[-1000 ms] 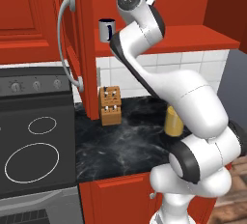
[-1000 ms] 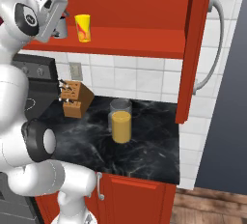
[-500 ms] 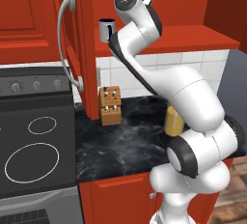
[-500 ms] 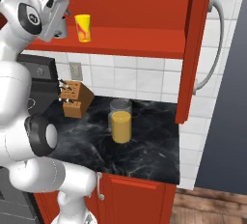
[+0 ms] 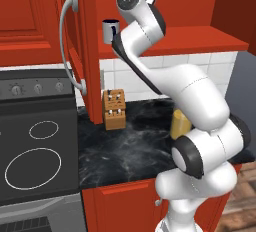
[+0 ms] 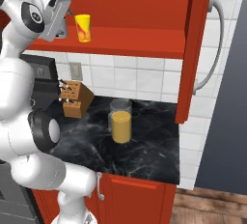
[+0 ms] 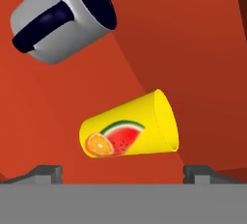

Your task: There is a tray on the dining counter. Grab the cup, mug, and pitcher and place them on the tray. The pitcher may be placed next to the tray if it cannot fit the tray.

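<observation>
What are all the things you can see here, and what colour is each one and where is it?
cup: one, yellow with fruit picture, on the red cabinet shelf.
mug: one, grey with dark handle, on the same shelf beside the cup.
pitcher: one, clear glass, orange-yellow lower part, on the black worktop.
knife block: one, brown wood, on the worktop by the tiled wall.
stove: one, black, left of the worktop.
cabinet door: one, red, open, grey handle.
gripper: one, grey fingertips, open, facing the cup.
</observation>
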Controlling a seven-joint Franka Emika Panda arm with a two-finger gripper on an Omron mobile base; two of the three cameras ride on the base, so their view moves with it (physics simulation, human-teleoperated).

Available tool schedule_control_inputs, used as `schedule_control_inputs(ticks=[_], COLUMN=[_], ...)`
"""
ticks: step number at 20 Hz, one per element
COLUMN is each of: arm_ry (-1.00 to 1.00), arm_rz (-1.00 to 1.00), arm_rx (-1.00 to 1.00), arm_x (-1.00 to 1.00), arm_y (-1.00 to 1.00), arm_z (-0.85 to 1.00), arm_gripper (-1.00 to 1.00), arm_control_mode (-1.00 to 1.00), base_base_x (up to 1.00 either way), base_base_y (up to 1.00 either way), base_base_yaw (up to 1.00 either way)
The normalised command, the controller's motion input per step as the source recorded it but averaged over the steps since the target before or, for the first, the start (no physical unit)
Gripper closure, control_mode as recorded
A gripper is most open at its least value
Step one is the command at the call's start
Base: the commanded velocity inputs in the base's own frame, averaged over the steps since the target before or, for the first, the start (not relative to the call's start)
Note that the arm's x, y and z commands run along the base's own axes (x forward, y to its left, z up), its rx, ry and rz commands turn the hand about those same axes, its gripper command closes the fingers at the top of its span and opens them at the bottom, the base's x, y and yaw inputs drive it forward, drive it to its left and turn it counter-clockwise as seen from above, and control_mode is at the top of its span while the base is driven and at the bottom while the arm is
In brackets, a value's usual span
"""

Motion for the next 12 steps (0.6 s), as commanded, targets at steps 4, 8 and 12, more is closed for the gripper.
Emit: schedule_control_inputs(ticks=[4, 8, 12], arm_ry=[0.03, 0.03, 0.02], arm_rz=[0.0, 0.0, 0.0], arm_rx=[-0.02, -0.02, -0.01], arm_x=[0.11, 0.13, 0.13], arm_y=[0.0, 0.0, 0.0], arm_z=[0.0, 0.0, 0.0], arm_gripper=[-1.0, -1.0, -1.0], arm_control_mode=[-1.0, -1.0, -1.0], base_base_x=[0.0, 0.0, 0.0], base_base_y=[0.0, 0.0, 0.0], base_base_yaw=[0.0, 0.0, 0.0])
